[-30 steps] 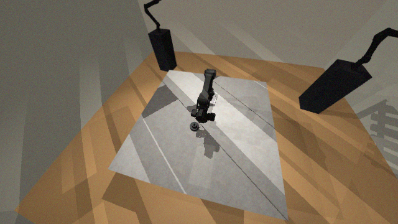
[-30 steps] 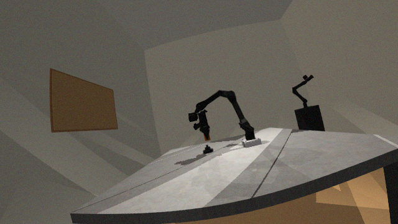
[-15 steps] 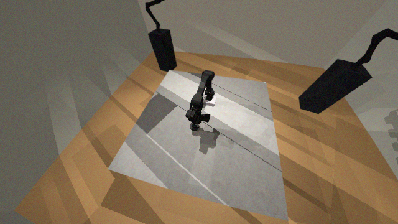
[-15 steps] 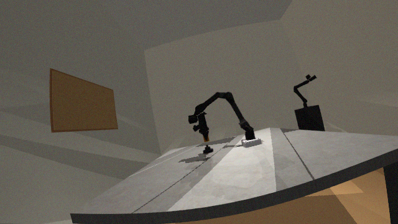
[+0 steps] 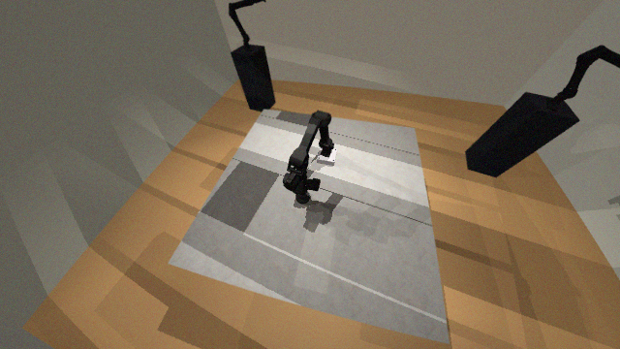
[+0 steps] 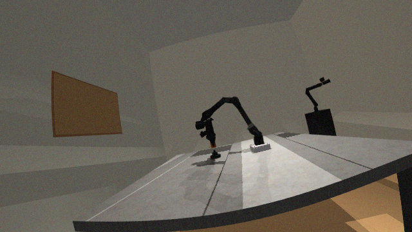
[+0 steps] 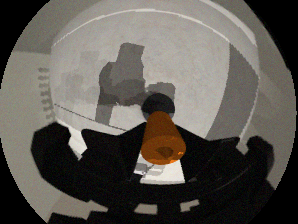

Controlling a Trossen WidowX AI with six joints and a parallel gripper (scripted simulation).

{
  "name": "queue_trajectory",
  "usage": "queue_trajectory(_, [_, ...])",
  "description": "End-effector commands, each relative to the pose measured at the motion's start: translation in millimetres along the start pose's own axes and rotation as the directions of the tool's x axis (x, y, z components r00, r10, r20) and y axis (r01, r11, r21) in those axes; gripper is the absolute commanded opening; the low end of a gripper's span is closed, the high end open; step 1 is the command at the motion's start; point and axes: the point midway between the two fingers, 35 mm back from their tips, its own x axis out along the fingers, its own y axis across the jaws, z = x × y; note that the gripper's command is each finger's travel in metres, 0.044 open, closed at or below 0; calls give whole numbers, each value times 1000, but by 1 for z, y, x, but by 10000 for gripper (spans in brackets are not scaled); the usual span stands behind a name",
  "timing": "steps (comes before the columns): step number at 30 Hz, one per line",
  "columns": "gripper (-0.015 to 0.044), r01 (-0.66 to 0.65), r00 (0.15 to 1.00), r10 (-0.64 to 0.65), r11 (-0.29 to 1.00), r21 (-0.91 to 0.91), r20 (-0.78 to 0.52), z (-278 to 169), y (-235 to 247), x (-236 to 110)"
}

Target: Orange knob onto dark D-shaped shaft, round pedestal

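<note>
Pinching the orange knob (image 7: 161, 139), the gripper (image 6: 210, 142) hangs over the grey table (image 6: 290, 167), fingers clamped on the knob's sides. Knob points down, its tip on the dark shaft on the round pedestal (image 6: 215, 155), touching it. In the wrist view the pedestal (image 7: 158, 104) peeks out just beyond the knob's tip.

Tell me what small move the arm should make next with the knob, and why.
Probably a slow, straight descent. The gripper is shut on the orange knob, which in the exterior view meets the shaft on the pedestal, with no gap. In the wrist view the dark shaft sits right beyond the knob's tip, so they look roughly lined up.
</note>
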Motion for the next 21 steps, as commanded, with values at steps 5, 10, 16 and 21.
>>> queue_trajectory(5, [0,6,1000,-6,1000,-9,9,2,-2,16])
queue_trajectory(10, [0,6,1000,-6,1000,-9,9,2,-2,23])
queue_trajectory(16, [0,6,1000,-6,1000,-3,9,3,-3,18])
queue_trajectory(21, [0,6,1000,-6,1000,-3,9,4,-4,18])
